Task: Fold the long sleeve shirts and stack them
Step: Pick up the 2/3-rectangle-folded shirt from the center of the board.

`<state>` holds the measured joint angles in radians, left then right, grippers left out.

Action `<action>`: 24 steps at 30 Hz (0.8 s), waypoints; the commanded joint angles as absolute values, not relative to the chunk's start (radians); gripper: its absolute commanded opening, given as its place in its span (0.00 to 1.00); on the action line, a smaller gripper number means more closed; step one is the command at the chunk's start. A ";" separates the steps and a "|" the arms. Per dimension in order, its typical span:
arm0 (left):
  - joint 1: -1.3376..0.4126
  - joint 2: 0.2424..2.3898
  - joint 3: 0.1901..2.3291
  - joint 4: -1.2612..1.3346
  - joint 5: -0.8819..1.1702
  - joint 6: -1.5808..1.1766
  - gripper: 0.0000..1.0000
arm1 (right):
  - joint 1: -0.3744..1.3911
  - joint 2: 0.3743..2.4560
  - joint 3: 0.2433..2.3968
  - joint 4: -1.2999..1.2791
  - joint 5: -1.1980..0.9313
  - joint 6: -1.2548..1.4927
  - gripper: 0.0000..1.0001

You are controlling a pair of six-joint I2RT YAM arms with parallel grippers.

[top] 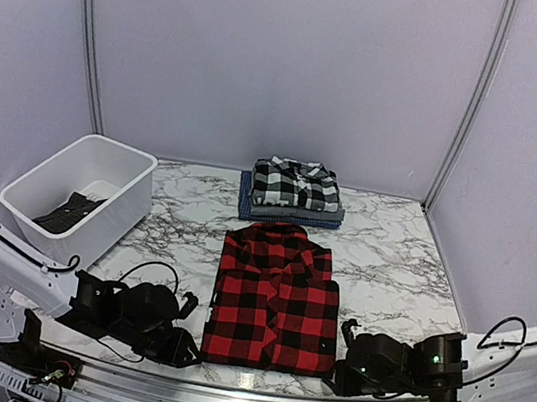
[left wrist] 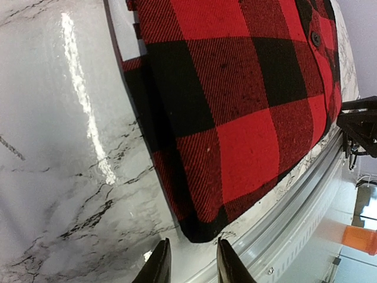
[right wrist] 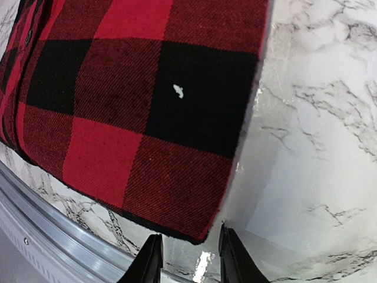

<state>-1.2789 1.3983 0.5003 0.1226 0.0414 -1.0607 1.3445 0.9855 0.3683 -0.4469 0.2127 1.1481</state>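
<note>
Red-and-black check shirt: one
Black-and-white plaid shirt: one
Blue shirt: one
White tub: one
Dark garment in tub: one
Grippers: two, left gripper, right gripper

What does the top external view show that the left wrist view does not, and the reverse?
Only the top external view: the white tub and the folded stack at the far edge. Only the left wrist view: the left tool has its fingertips apart, just short of a corner of the red-and-black shirt. Both: that shirt on the marble table.
</note>
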 commanded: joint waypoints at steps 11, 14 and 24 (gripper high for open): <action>-1.322 1.447 0.571 0.056 -0.067 -1.005 0.29 | 1.389 1.133 0.472 -0.458 0.279 1.055 0.19; -1.329 1.467 0.588 0.056 -0.063 -0.991 0.29 | 1.397 1.138 0.466 -0.465 0.279 1.064 0.19; -1.341 1.498 0.605 0.043 -0.056 -0.988 0.20 | 1.408 1.147 0.468 -0.457 0.286 1.060 0.14</action>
<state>-1.3323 1.4902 0.5831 0.0769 -0.0467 -1.0012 1.3956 1.1301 0.4389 -0.4511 0.2764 1.0657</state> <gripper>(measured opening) 0.235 0.164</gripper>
